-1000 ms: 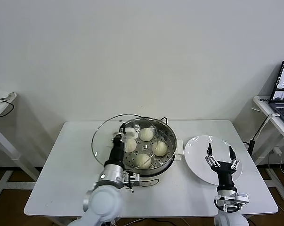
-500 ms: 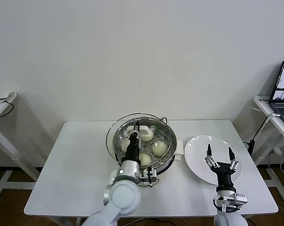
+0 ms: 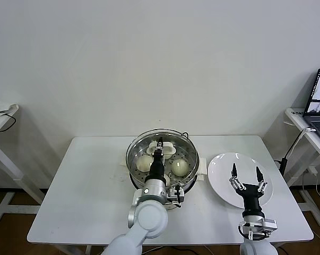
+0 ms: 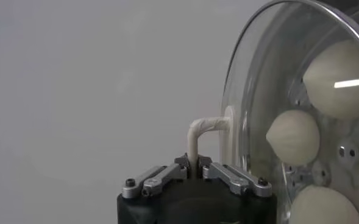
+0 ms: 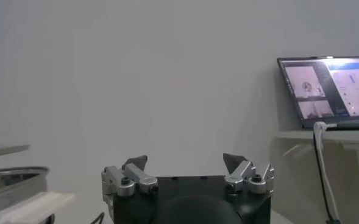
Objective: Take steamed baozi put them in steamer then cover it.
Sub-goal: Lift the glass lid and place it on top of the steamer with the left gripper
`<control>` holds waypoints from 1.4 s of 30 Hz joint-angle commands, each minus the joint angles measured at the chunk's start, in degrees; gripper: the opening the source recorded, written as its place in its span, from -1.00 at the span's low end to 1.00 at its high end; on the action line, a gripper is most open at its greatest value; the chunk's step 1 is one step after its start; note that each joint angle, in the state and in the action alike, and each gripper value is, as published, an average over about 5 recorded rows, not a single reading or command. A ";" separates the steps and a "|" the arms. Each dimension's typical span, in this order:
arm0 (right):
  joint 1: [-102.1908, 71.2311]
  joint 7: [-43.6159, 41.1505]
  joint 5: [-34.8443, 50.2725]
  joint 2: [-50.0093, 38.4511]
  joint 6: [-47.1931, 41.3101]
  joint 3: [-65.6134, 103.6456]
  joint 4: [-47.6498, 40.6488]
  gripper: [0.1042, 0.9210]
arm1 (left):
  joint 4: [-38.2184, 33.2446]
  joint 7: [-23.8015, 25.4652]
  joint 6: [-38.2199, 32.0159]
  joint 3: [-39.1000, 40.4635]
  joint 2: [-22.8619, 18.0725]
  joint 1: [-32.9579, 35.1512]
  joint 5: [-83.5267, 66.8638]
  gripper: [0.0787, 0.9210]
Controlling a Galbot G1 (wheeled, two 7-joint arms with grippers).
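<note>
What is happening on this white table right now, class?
The left gripper is shut on the white handle of the round clear glass lid and holds it over the shiny stainless-steel steamer pot. Cream-white round buns already lie on the perforated tray inside, seen through the glass. Whether the lid rests on the pot's rim cannot be told. The right gripper hovers open over the flat white plate, holding nothing.
</note>
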 commanded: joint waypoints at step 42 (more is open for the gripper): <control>0.79 -0.31 -0.83 -0.38 0.27 -0.83 -1.30 0.76 | 4.27 -1.57 -2.35 -1.30 -3.26 1.44 4.00 -0.74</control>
